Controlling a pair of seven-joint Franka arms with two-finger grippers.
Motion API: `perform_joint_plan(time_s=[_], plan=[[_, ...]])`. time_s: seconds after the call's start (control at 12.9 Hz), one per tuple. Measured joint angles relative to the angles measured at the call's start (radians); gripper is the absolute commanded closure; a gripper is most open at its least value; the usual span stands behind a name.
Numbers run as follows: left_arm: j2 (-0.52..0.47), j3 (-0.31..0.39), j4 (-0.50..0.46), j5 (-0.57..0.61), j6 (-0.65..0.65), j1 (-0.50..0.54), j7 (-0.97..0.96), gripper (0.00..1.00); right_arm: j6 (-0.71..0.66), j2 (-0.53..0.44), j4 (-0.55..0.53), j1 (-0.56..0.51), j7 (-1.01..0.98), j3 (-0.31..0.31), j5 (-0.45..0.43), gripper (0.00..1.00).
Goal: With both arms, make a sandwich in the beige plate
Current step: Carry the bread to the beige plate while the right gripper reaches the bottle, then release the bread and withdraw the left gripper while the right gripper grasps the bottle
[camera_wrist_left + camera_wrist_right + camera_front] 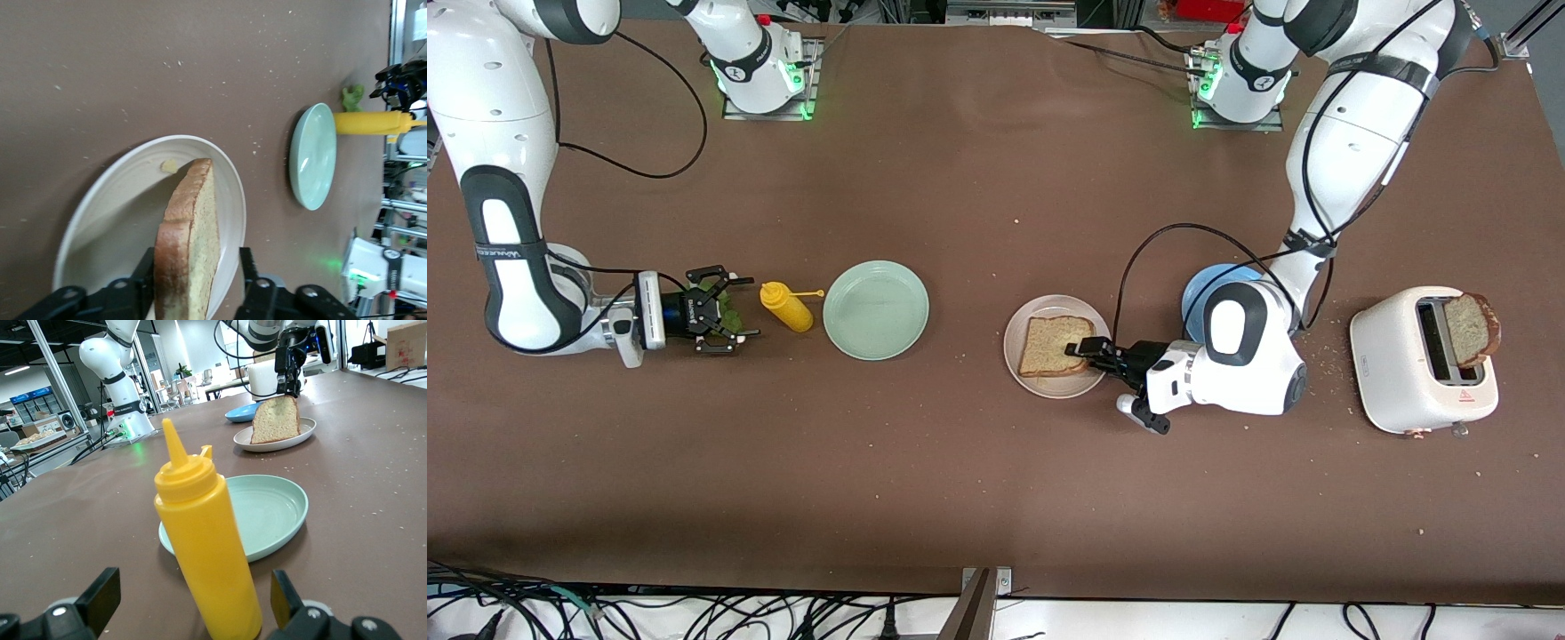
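A brown bread slice [1056,345] rests in the beige plate [1016,331], its edge at my left gripper [1082,348] tipped up. In the left wrist view one finger [141,280] touches the crust of the bread slice [190,247], while the other stands apart from it, so the left gripper [193,283] is open. A second slice [1472,329] sticks up from the toaster [1423,360]. My right gripper [734,311] is open low over the table at the right arm's end, with the green lettuce leaf [731,316] beneath it. The lettuce is hidden in the right wrist view.
A yellow squeeze bottle [786,306] stands just past the right gripper's fingertips, beside a mint-green plate [876,309]. A blue plate [1209,289] lies partly under the left arm. Crumbs are scattered around the toaster.
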Motion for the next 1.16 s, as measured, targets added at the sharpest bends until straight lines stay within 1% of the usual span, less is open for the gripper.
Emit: perform_joint_plan(time_s=[0.15, 0.39, 0.54, 0.77, 0.93, 1.01, 1.08, 1.16], plan=[[-0.033, 0.001, 0.008, 0.102, -0.001, 0.005, 0.0, 0.0, 0.0, 0.0, -0.02, 0.0, -0.037, 0.0, 0.009, 0.0], [-0.085, 0.001, 0.009, 0.222, -0.002, 0.01, -0.021, 0.0, 0.0, 0.0, -0.031, 0.001, -0.062, 0.005, 0.012, 0.0], [-0.125, 0.0, 0.009, 0.332, -0.017, 0.01, -0.112, 0.0, 0.0, 0.002, -0.035, 0.002, -0.065, 0.02, 0.014, 0.0], [-0.186, -0.007, 0.01, 0.498, -0.046, -0.004, -0.304, 0.0, 0.0, 0.009, -0.038, 0.01, -0.067, 0.027, 0.025, 0.0], [-0.231, -0.009, 0.01, 0.62, -0.061, -0.017, -0.388, 0.0, 0.0, 0.014, -0.038, 0.021, -0.068, 0.028, 0.05, 0.02], [-0.253, -0.01, 0.011, 0.67, -0.07, -0.019, -0.41, 0.0, 0.002, 0.018, -0.038, 0.028, -0.068, 0.029, 0.058, 0.08], [-0.275, -0.008, 0.011, 0.705, -0.087, -0.018, -0.419, 0.0, 0.004, 0.023, -0.038, 0.036, -0.068, 0.029, 0.061, 0.23], [-0.296, -0.004, 0.011, 0.731, -0.104, -0.016, -0.421, 0.0, 0.006, 0.027, -0.037, 0.043, -0.065, 0.029, 0.062, 0.47]])
